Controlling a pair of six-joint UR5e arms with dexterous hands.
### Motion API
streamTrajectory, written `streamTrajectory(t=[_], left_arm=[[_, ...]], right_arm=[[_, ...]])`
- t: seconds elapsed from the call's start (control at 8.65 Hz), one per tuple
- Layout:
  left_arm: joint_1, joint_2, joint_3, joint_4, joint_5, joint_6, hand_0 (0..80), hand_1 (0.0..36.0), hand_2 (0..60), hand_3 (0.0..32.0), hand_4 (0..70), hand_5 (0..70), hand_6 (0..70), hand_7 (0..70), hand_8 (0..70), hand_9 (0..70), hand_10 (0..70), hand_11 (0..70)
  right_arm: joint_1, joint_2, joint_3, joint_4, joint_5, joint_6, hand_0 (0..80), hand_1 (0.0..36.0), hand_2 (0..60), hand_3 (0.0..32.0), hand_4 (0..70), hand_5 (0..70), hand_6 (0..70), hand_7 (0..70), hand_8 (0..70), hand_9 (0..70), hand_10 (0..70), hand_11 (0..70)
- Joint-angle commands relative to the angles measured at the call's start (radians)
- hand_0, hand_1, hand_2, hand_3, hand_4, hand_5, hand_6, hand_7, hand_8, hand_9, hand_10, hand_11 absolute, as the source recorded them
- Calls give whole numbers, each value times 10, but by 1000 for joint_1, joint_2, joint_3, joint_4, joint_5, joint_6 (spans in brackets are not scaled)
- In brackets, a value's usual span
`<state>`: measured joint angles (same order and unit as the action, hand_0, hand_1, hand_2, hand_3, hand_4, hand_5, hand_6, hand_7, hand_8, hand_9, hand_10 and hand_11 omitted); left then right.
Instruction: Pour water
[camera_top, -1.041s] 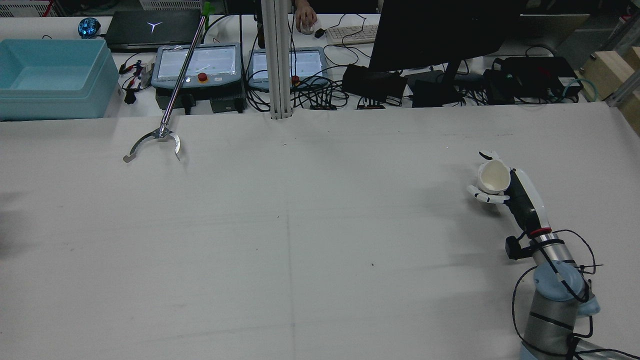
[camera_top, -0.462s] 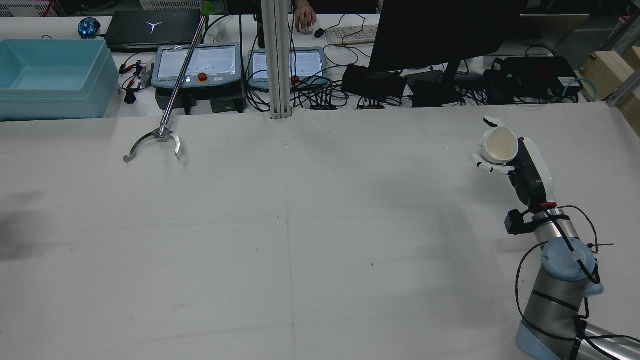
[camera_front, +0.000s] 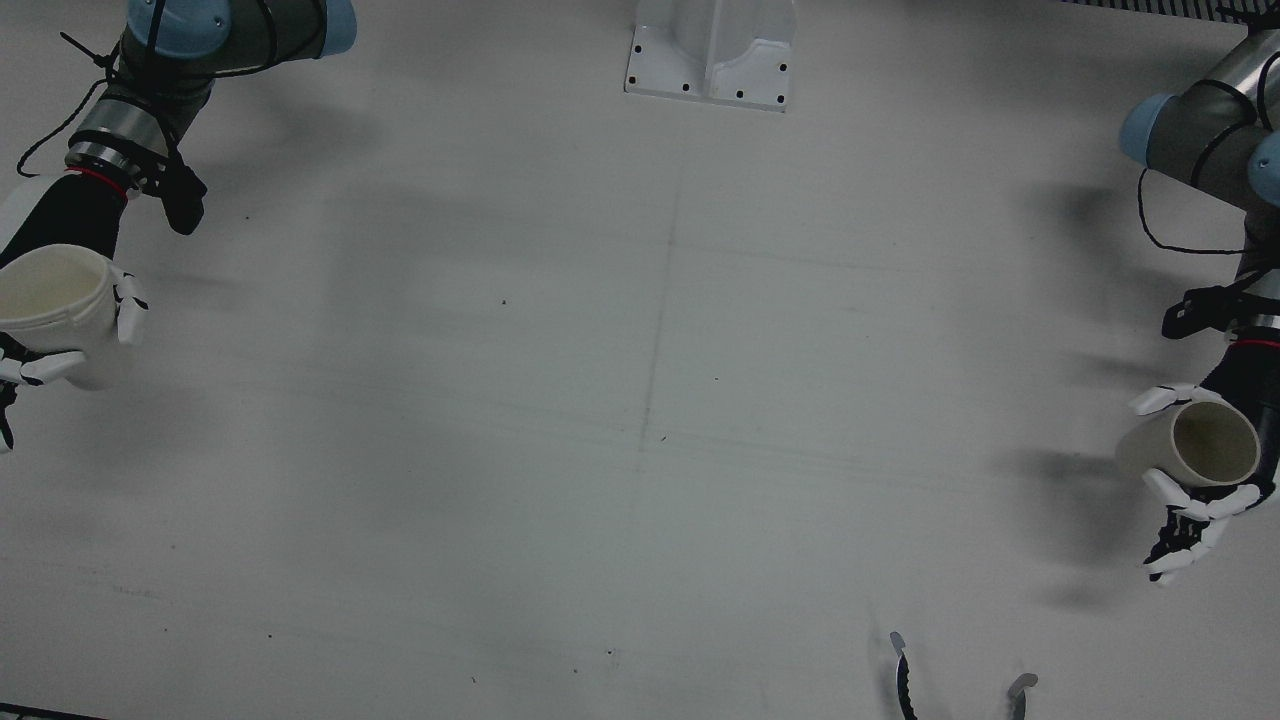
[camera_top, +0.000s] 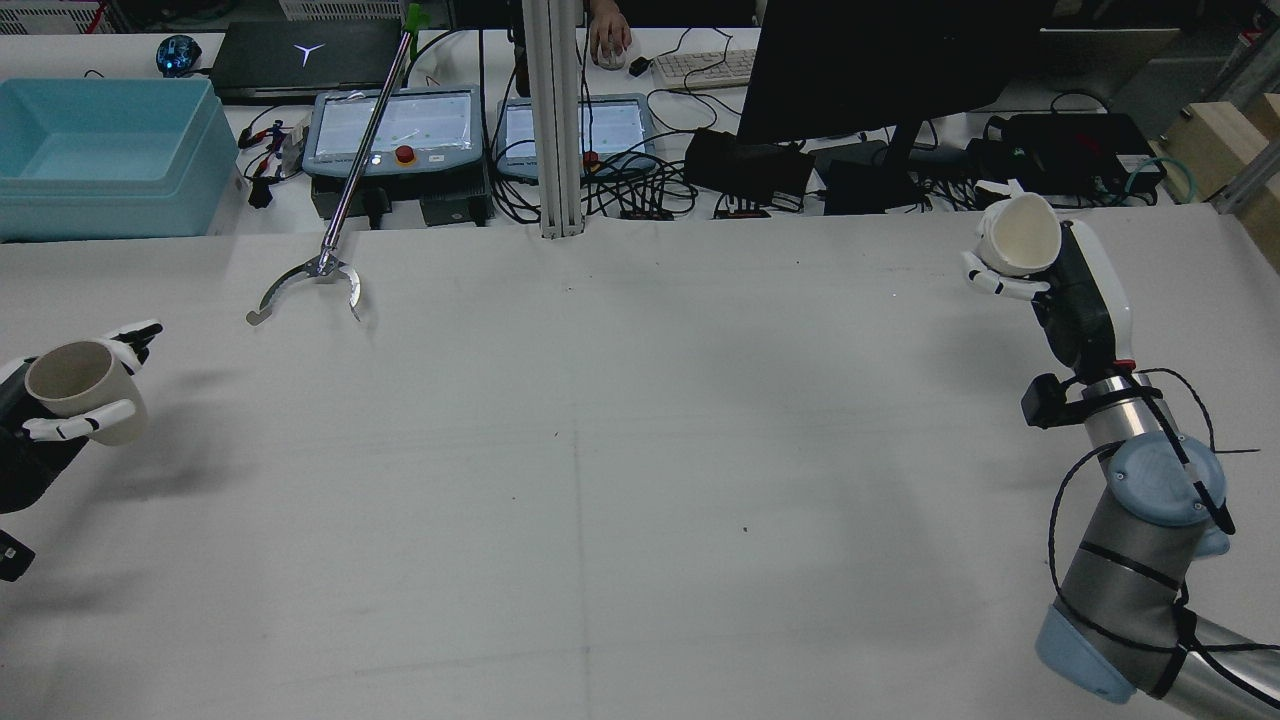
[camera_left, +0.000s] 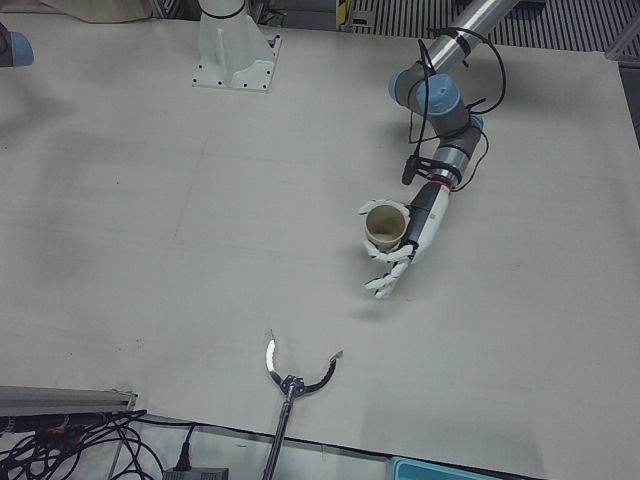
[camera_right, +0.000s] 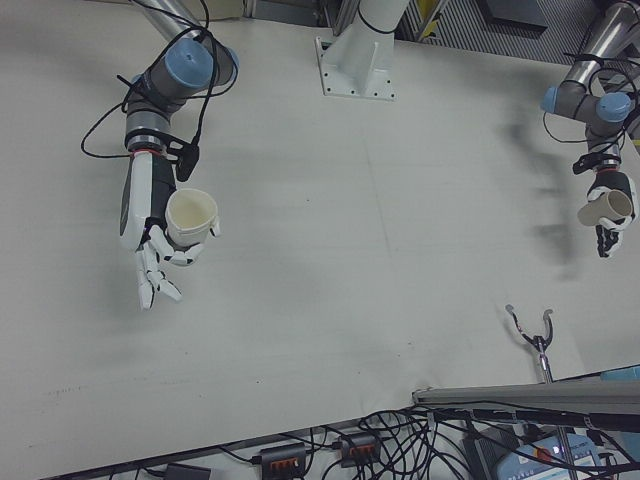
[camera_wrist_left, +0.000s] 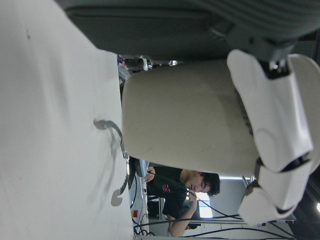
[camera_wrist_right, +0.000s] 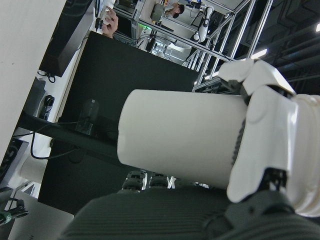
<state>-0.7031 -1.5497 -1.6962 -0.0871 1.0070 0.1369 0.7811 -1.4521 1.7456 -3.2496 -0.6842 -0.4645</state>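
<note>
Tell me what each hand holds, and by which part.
The left hand holds a beige cup around its side wall. The right hand holds a white cup, also around its side wall.

The front view is looking almost straight down; the rear view is looking forward across the white cloth-covered table. Both are sharing the metal claw-ended grabber stick. Hand cameras are sitting close.

White table — metal reacher claw lying at far edge.
</note>
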Motion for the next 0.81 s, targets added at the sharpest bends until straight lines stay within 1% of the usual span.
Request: streamTrajectory(t=[0.0, 0.23, 0.46, 0.69], left_arm=[[85, -205, 3, 151, -1, 6, 487, 128, 276, 0, 553, 700, 124, 215, 76, 127, 46, 72], [187, -317, 15, 242, -7, 10, 484, 124, 266, 0, 556, 700, 126, 216, 79, 131, 47, 73], [203, -419, 18, 254, -7, 93, 485, 121, 260, 0, 553, 700, 125, 213, 80, 133, 51, 79], [205, -505, 38, 254, -7, 148, 485, 121, 263, 0, 565, 700, 131, 218, 87, 141, 54, 83]], right_arm=[[33, 9, 17, -6, -2, -8, 539, 254, 358, 0, 294, 700, 126, 245, 29, 72, 36, 70], [61, 51, 5, -4, -2, -19, 550, 263, 355, 0, 297, 700, 130, 253, 27, 70, 34, 67], [59, 87, -8, -4, -2, -22, 545, 259, 353, 0, 289, 700, 131, 256, 29, 74, 35, 68], [59, 111, -6, -6, -2, -31, 544, 257, 340, 0, 276, 700, 128, 251, 27, 70, 35, 68]])
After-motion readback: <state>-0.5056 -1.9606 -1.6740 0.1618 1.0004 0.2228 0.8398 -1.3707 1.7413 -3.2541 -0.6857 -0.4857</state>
